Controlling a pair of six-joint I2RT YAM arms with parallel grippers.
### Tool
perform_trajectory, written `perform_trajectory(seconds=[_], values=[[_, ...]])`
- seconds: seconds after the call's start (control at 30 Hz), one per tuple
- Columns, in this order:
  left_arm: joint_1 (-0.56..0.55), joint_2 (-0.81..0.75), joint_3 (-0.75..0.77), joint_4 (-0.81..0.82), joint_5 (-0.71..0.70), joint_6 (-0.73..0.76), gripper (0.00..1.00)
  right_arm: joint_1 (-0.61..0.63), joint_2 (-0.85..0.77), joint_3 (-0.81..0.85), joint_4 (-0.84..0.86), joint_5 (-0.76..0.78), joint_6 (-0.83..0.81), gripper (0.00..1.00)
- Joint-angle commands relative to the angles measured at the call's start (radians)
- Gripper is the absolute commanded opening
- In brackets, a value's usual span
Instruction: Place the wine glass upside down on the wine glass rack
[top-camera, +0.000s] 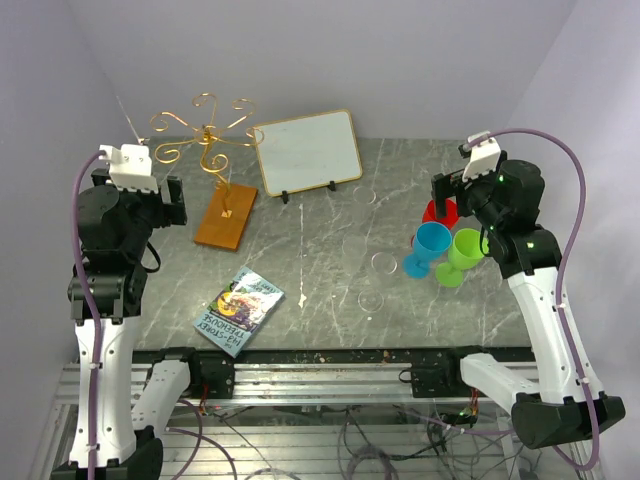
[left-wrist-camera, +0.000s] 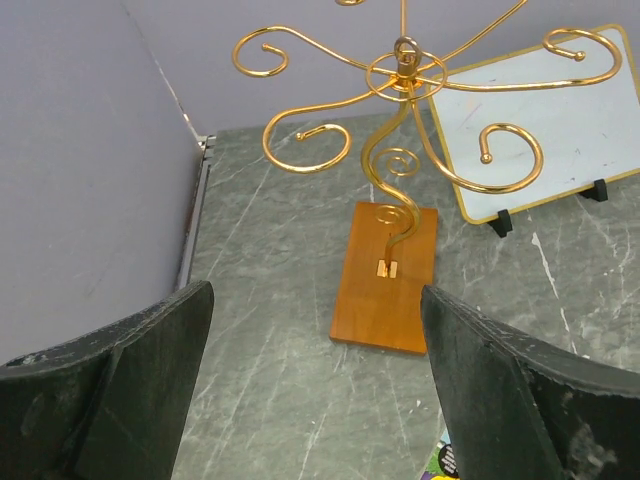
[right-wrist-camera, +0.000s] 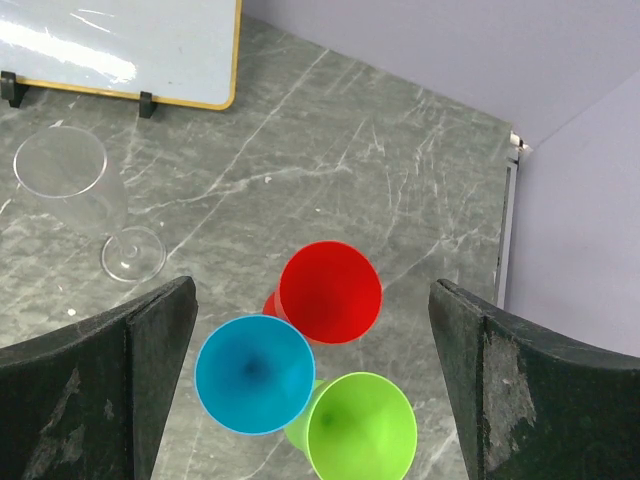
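Note:
The gold wire rack (top-camera: 205, 138) stands on its orange-brown wooden base (top-camera: 225, 216) at the back left, with nothing on its arms; the left wrist view shows its scrolls (left-wrist-camera: 405, 70) and base (left-wrist-camera: 388, 280). Red (top-camera: 440, 212), blue (top-camera: 430, 245) and green (top-camera: 462, 255) wine glasses stand together at the right. Faint clear glasses (top-camera: 383, 263) sit mid-table; one shows in the right wrist view (right-wrist-camera: 70, 190). My left gripper (left-wrist-camera: 318, 295) is open and empty, short of the rack's base. My right gripper (right-wrist-camera: 312, 300) is open and empty above the red (right-wrist-camera: 330, 292), blue (right-wrist-camera: 254, 373) and green (right-wrist-camera: 362, 428) glasses.
A white framed board (top-camera: 305, 150) leans at the back centre, right of the rack. A colourful book (top-camera: 238, 310) lies near the front left. Walls close in on the left, back and right of the grey marble table (top-camera: 300, 250).

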Motion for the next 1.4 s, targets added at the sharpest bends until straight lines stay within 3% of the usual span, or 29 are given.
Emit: perform_trajectory(seconds=[0.0,0.37,0.63,0.97,1.37], values=[[0.014,-0.008,0.012,0.026,0.051,0.007,0.95,-0.007,-0.007,0.022,0.002,-0.038,-0.017,1.0],[0.016,-0.01,0.047,0.004,0.063,0.037,0.95,-0.01,0.014,0.052,0.003,-0.026,-0.01,1.0],[0.016,0.043,0.136,-0.027,0.234,0.085,0.95,-0.009,0.041,0.091,-0.053,-0.126,-0.079,1.0],[0.015,0.304,0.409,-0.102,0.278,0.006,0.95,-0.007,0.086,0.154,-0.092,-0.266,-0.1,1.0],[-0.043,0.639,0.614,-0.034,0.151,-0.082,0.95,-0.007,0.167,0.21,-0.124,-0.31,-0.103,1.0]])
